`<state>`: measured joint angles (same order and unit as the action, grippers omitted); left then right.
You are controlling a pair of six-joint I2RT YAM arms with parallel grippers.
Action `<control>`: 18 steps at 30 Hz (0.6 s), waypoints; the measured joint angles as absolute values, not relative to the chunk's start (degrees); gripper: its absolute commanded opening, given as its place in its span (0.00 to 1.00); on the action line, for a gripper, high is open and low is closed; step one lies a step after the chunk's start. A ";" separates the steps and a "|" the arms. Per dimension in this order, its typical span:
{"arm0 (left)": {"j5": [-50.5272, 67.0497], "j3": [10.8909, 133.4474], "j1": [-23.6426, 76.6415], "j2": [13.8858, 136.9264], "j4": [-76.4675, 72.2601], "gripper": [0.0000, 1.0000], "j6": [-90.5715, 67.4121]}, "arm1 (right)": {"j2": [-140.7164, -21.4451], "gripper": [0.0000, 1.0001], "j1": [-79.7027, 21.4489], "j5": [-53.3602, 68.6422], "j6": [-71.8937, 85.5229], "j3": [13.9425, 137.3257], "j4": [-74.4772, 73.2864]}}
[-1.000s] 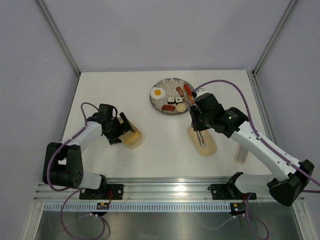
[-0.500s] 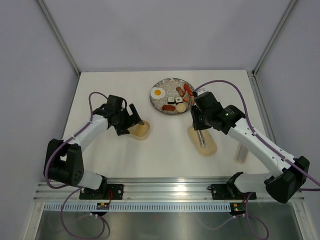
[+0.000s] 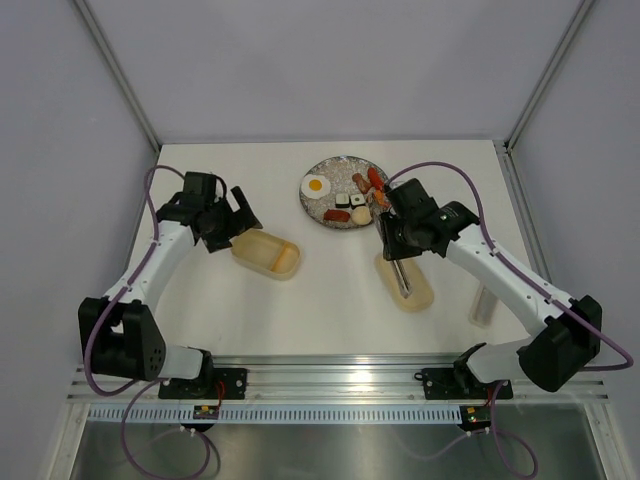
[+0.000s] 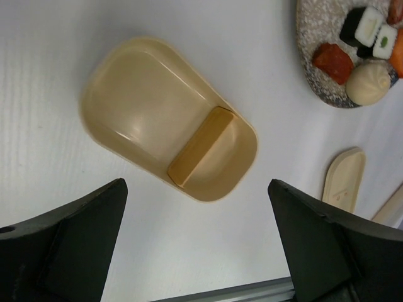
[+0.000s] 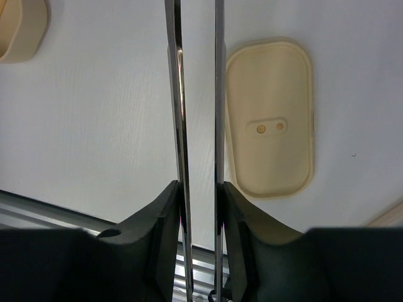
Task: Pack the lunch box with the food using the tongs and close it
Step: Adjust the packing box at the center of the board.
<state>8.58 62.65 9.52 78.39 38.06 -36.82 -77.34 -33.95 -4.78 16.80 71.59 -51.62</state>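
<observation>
The lunch box (image 3: 262, 250) lies open left of centre, with a yellow-orange block (image 4: 199, 147) in one end. In the left wrist view the lunch box (image 4: 145, 107) sits beyond my fingertips, untouched. My left gripper (image 3: 229, 227) is open just to its far left, nothing between the fingers (image 4: 75, 245). My right gripper (image 5: 200, 189) is shut on the tongs (image 5: 179, 94), whose two silver arms run on past the fingers. The tongs (image 3: 400, 276) hang over the cream lid (image 3: 412, 290). The food lies on a plate (image 3: 322, 166): fried egg (image 3: 316, 185), sausage (image 3: 337, 214), sushi roll (image 3: 357, 200), beige ball (image 3: 362, 215).
The lid (image 5: 271, 116) lies flat under the tongs, inner side up. A long pale case lies near the right edge. The metal rail (image 3: 330, 378) runs along the near edge, and grey walls close the back and sides.
My left gripper has drawn back toward the far left, off the lunch box, which has shifted right and now lies uncovered. The right gripper with the tongs has barely moved.
</observation>
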 measured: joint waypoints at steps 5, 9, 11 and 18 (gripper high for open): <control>8.12 63.02 4.01 79.77 39.20 0.99 -36.07 | -79.50 0.41 -33.91 -2.44 16.40 73.36 -54.04; 8.29 63.24 0.49 82.89 39.18 0.99 -36.07 | -81.67 0.41 -33.80 -1.28 15.62 76.23 -55.90; 8.56 63.40 -0.01 84.64 38.89 0.99 -36.10 | -82.65 0.40 -33.80 -0.71 15.27 77.49 -56.38; 10.26 63.51 0.08 88.79 37.17 0.99 -36.18 | -83.48 0.41 -33.80 -0.84 15.16 80.88 -56.58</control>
